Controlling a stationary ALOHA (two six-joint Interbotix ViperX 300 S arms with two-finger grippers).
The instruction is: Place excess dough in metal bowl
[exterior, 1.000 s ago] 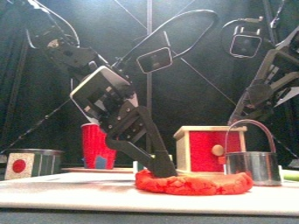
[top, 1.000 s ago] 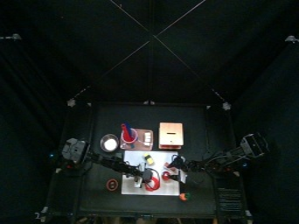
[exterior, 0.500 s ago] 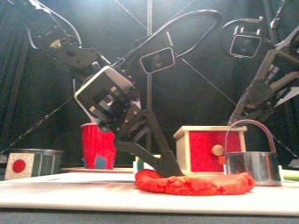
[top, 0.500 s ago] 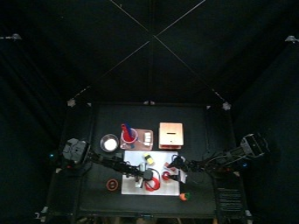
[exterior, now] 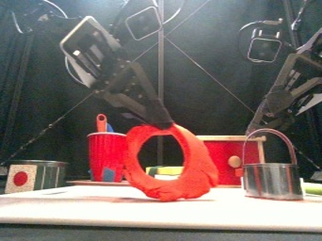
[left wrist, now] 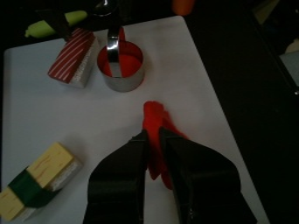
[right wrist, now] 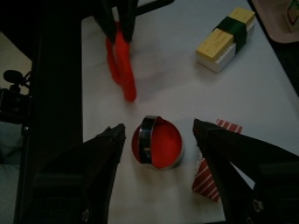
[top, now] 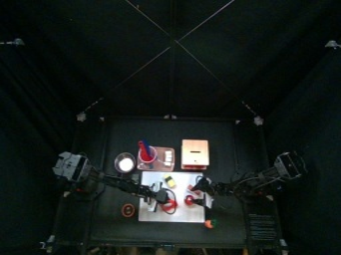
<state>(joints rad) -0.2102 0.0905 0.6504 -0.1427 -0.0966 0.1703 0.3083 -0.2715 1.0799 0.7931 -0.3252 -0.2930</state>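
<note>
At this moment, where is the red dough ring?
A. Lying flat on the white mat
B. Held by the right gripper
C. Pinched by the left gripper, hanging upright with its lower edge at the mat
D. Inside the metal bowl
C: in the front view the left gripper pinches the top of the excess dough, which hangs upright.

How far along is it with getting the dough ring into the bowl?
Done: the left pincer has gripped the dough ring and raised it on edge, its bottom near the table. Left: carrying it to the metal bowl and dropping it. The right pincer hangs open.
</note>
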